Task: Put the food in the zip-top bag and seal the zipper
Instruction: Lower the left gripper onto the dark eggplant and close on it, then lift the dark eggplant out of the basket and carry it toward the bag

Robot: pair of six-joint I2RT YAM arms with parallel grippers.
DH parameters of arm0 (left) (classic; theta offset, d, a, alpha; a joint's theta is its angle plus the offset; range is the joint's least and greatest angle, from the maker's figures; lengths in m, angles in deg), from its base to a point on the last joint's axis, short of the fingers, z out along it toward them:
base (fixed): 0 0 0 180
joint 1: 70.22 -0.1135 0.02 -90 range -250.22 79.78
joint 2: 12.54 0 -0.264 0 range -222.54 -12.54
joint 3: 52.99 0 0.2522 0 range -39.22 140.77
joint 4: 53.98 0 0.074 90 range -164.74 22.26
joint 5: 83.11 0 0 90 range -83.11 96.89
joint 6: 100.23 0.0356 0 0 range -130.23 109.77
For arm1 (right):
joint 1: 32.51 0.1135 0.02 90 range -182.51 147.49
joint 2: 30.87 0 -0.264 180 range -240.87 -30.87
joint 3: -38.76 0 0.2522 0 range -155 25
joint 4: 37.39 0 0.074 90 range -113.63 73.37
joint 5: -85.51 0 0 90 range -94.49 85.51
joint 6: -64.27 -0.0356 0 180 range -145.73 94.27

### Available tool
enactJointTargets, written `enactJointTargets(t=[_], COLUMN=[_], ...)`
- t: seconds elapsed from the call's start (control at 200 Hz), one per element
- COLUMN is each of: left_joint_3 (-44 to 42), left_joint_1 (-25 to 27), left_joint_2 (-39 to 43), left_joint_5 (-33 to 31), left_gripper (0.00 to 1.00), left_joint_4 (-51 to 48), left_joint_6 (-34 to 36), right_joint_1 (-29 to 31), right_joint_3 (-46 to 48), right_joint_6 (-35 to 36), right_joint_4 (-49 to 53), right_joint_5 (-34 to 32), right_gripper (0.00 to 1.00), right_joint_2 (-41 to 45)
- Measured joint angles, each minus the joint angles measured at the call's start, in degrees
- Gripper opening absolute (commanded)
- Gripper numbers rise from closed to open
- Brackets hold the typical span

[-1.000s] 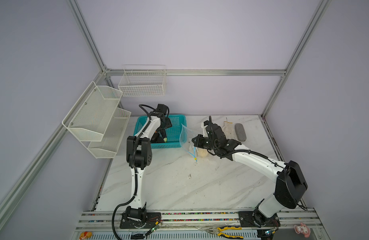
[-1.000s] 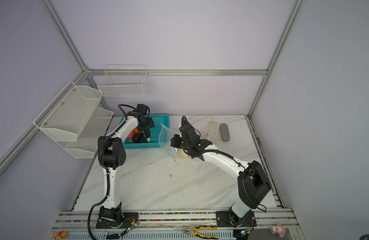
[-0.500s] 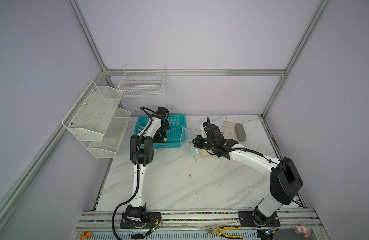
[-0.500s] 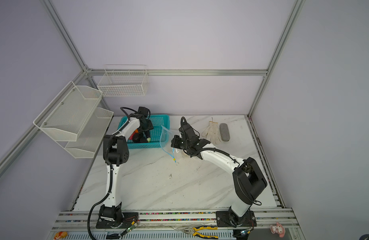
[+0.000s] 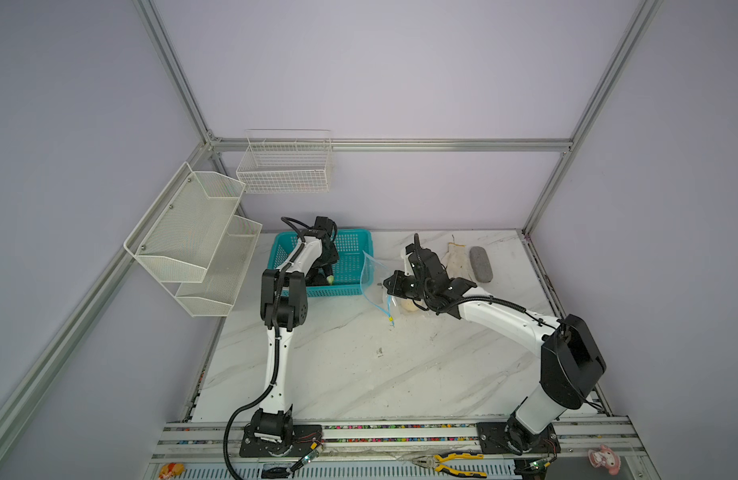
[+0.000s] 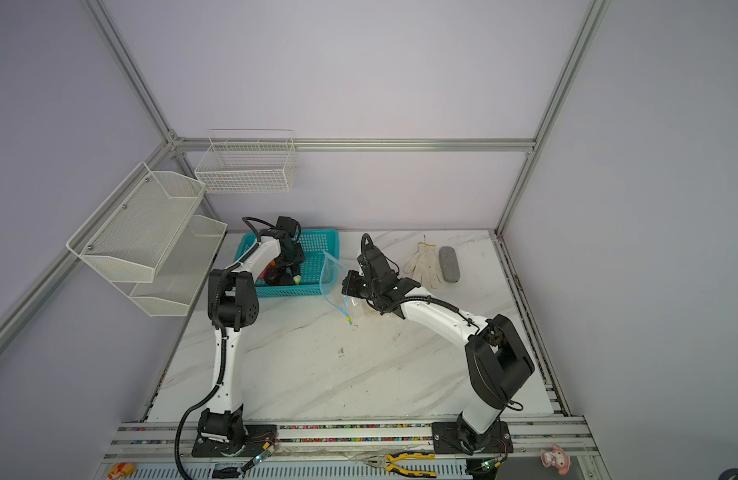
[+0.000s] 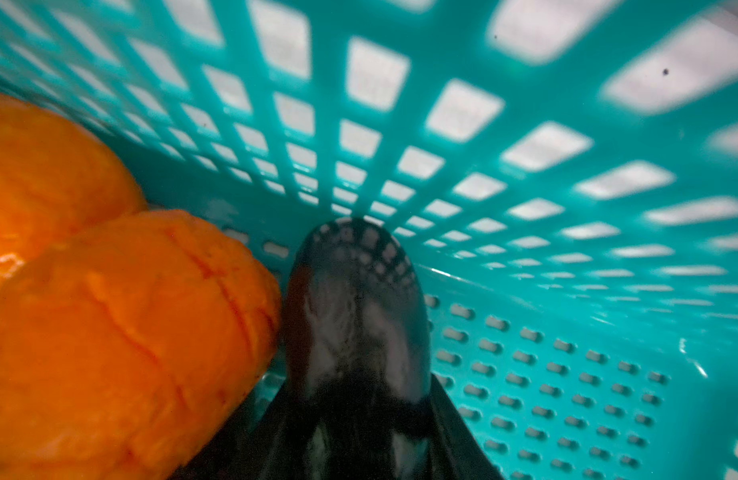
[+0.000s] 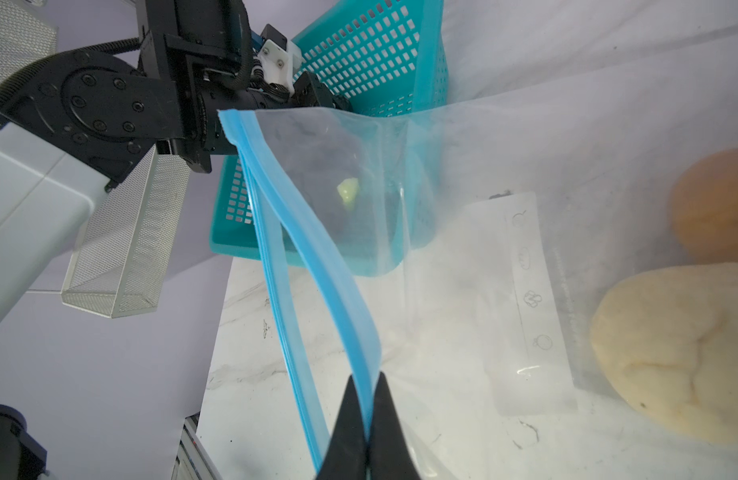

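Note:
My left gripper (image 7: 355, 419) is down inside the teal basket (image 5: 355, 245), its fingers (image 7: 446, 411) pressed against both sides of a dark eggplant (image 7: 355, 316). Two orange pieces of food (image 7: 110, 324) lie beside it. In both top views the arm hides most of the basket's contents. My right gripper (image 8: 365, 380) is shut on one lip of the light-blue zipper (image 8: 317, 257) and holds the mouth of the clear zip-top bag (image 5: 373, 278) up beside the basket. A cream ball (image 8: 670, 353) and an orange ball (image 8: 716, 208) lie inside the bag. The yellow slider (image 5: 391, 319) hangs at the strip's low end.
A white glove (image 5: 456, 259) and a grey oblong block (image 5: 480, 264) lie at the back right. White mesh shelves (image 5: 193, 245) and a wire basket (image 5: 284, 166) hang on the walls at the left. Pliers (image 5: 450, 461) rest on the front rail.
The left gripper has sunk deeper into the basket and its jaws have narrowed onto the eggplant. The right gripper still holds the bag's mouth and has barely shifted.

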Motion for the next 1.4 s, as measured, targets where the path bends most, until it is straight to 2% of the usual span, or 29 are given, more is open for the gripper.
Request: enactJointTargets(t=[0.31, 0.61, 0.88, 1.18, 1.4], left_joint_3=[-0.02, -4.04, -14.23, -28.28, -33.35], left_joint_1=[0.35, 1.99, 4.72, 8.39, 12.66], left_joint_2=[2.86, 12.5, 22.69, 39.71, 48.52], left_joint_5=[3.8, 6.14, 7.04, 7.28, 6.69], left_gripper=[0.29, 0.27, 0.26, 0.24, 0.24], left_joint_4=[0.44, 2.08, 3.82, 5.79, 8.46], left_joint_6=[-0.37, -1.22, -1.86, -1.86, -4.0], right_joint_1=[0.0, 0.0, 0.0, 0.0, -0.07], right_joint_3=[0.0, 0.0, 0.0, 0.0, 0.0], right_joint_6=[-0.13, -0.11, -0.42, -1.29, -2.56], right_joint_4=[0.0, 0.0, 0.02, 0.02, 0.02], right_joint_5=[-0.09, -0.76, -1.6, -2.58, -2.43], right_gripper=[0.0, 0.0, 0.0, 0.0, 0.0], right_joint_2=[0.0, 0.13, 1.31, 2.32, 2.32])
